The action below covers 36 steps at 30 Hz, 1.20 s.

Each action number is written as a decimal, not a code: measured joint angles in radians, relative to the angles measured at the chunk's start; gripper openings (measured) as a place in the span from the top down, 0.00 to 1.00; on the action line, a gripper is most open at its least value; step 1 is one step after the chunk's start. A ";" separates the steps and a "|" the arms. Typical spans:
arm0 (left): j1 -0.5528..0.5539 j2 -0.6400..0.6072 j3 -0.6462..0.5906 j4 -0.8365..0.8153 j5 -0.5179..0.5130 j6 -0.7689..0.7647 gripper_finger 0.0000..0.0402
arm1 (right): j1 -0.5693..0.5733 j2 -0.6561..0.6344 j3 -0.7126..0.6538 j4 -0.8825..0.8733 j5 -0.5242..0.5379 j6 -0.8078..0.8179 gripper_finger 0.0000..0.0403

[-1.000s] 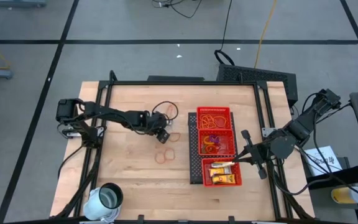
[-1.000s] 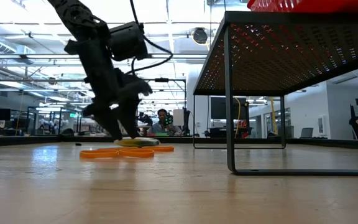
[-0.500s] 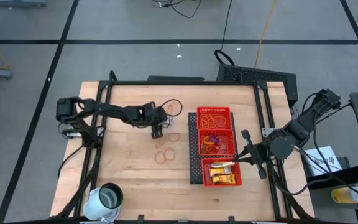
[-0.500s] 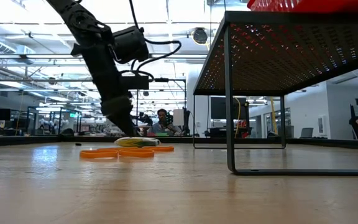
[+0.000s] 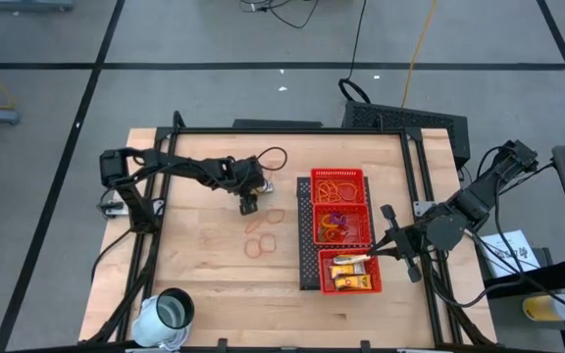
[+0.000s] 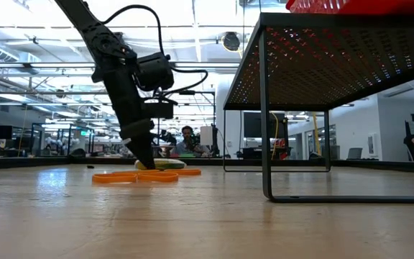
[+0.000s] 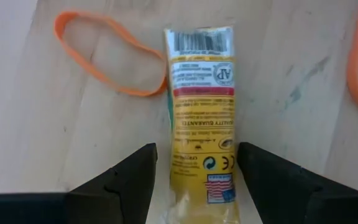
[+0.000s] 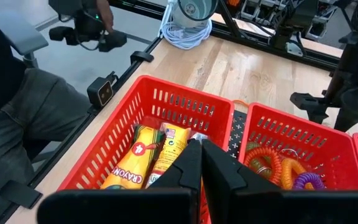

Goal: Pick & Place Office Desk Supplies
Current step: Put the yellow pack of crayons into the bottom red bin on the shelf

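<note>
the left end effector [image 5: 249, 203] hangs low over the desk [image 5: 204, 265], just beside the red tray [image 5: 311, 211] on its open-desk side, with its fingers [image 7: 120, 183] spread apart on either side of a yellow packet [image 7: 201, 124] that lies flat on the wood; the fingers straddle the packet without pressing on it as far as the wrist view shows. an orange rubber band [image 7: 107, 53] lies touching the packet's edge, and more orange rubber-band loops [image 5: 261, 235] rest on the desk close to the tray. from the low view the left end effector's tip comes down to the packet [image 6: 160, 164] among the loops [image 6: 139, 176]. the right end effector [image 5: 369, 254] sits with its fingers closed on the end of a thin pale packet, over the tray's end compartment, above the packets [image 8: 151, 158] lying there; the middle compartment holds coiled bands [image 8: 278, 171]. a white cup [image 5: 170, 314] stands at the desk corner well apart from the tray.
</note>
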 joint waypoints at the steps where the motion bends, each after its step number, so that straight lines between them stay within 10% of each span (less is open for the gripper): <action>1: 0.003 0.001 0.000 -0.005 0.005 -0.019 0.40 | 0.000 0.000 0.000 0.000 0.000 0.000 1.00; 15: 0.003 -0.183 -0.008 -0.068 0.096 -0.204 0.81 | -0.001 0.002 -0.018 0.048 0.087 -0.020 1.00; 27: -0.101 -0.430 -0.006 0.293 0.289 -0.427 0.69 | -0.087 0.002 -0.199 0.588 0.210 -0.349 0.96; 36: -0.299 -0.417 -0.005 0.676 0.198 -0.269 0.71 | -0.291 0.057 -0.207 0.733 0.183 -0.342 0.67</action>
